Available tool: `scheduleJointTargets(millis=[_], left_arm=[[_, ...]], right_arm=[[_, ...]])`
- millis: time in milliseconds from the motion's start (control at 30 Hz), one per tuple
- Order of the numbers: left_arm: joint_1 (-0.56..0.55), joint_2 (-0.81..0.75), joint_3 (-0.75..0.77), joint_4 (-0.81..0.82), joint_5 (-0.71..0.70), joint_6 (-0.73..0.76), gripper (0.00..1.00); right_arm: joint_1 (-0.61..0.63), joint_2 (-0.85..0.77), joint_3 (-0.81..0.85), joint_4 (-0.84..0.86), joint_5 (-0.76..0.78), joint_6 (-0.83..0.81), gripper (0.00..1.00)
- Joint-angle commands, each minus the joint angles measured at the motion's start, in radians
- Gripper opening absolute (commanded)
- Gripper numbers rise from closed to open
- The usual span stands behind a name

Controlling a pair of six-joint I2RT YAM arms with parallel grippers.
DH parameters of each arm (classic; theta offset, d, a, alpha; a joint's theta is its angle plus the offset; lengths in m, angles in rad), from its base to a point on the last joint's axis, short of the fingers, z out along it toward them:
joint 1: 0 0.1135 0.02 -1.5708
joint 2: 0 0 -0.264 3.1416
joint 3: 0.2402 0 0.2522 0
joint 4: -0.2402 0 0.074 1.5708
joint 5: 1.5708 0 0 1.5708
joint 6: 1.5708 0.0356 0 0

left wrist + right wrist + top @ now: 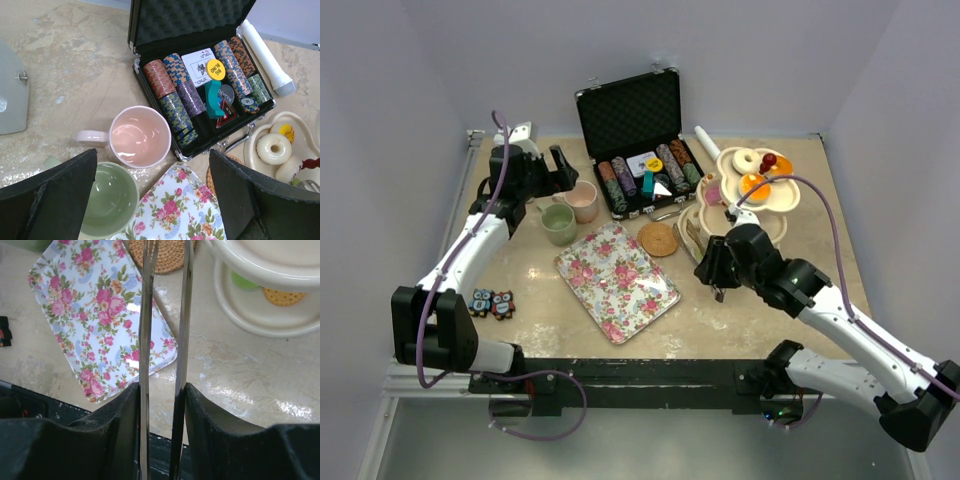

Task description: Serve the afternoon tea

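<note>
Near edge, 7 o'clock, owl figures (490, 302): two, side by side on the table (770, 310).
Floral tray (617, 280): mid-table, lying flat, turned askew.
Right gripper (162, 390): at 3 o'clock of the tray, clamped on metal tongs (147, 315). Both blades are pinched between the pads and run out over the woven coaster (658, 238); their tips are out of frame.
Green cup (558, 222): upright, at 10 o'clock of the tray, just beside the tray's corner.
Pink cup (583, 200): upright, at 1 o'clock of the green cup, the two nearly touching.
Three-tier stand (790, 200): at 2 o'clock on the table, beyond the right gripper.
Top tier: white donut (747, 160), orange piece (755, 185), red piece (768, 160).
Lower tier: green piece (245, 282) and waffle-patterned biscuit (282, 296) — both half hidden under the tier above.
Left gripper (562, 166): above the cups, jaws wide apart, holding nothing — the pink cup sits between the fingers in the wrist view.
Poker-chip case (635, 130): at 12 o'clock, lid up, chip rows and cards inside; the pink cup sits at its near-left corner.
</note>
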Motion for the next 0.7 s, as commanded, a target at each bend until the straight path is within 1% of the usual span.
scheduleJointTargets(millis=[0,67,133,233,300,367,433,500,533,667], left_arm=[[-0.015,-0.039,0.025,0.009,-0.029,0.032,0.98],[-0.017,-0.045,0.03,0.005,-0.03,0.032,0.98],[-0.017,-0.057,0.027,0.006,-0.044,0.032,0.98],[-0.017,-0.082,0.027,0.005,-0.073,0.039,0.98],[-0.017,-0.094,0.024,0.005,-0.096,0.046,0.98],[-0.017,-0.106,0.022,0.006,-0.118,0.053,0.98],[-0.017,-0.117,0.019,0.008,-0.141,0.059,0.98],[-0.015,-0.126,0.017,0.008,-0.144,0.065,0.98],[-0.015,-0.131,0.017,0.008,-0.177,0.07,0.98],[-0.015,-0.142,0.005,0.017,-0.21,0.081,0.99]], right_arm=[[0.007,-0.028,-0.018,0.153,-0.118,-0.057,0.41],[0.034,-0.028,-0.021,0.187,-0.143,-0.048,0.4],[0.092,-0.017,-0.025,0.23,-0.148,-0.02,0.39],[0.236,0.046,-0.024,0.314,-0.122,0.041,0.39],[0.338,0.118,-0.006,0.385,-0.09,0.079,0.38],[0.442,0.205,0.048,0.463,-0.056,0.102,0.37],[0.513,0.305,0.102,0.524,-0.017,0.112,0.37],[0.556,0.406,0.145,0.566,0.003,0.121,0.37],[0.57,0.452,0.155,0.595,0.0,0.124,0.37],[0.596,0.612,0.208,0.661,0.023,0.119,0.36]])
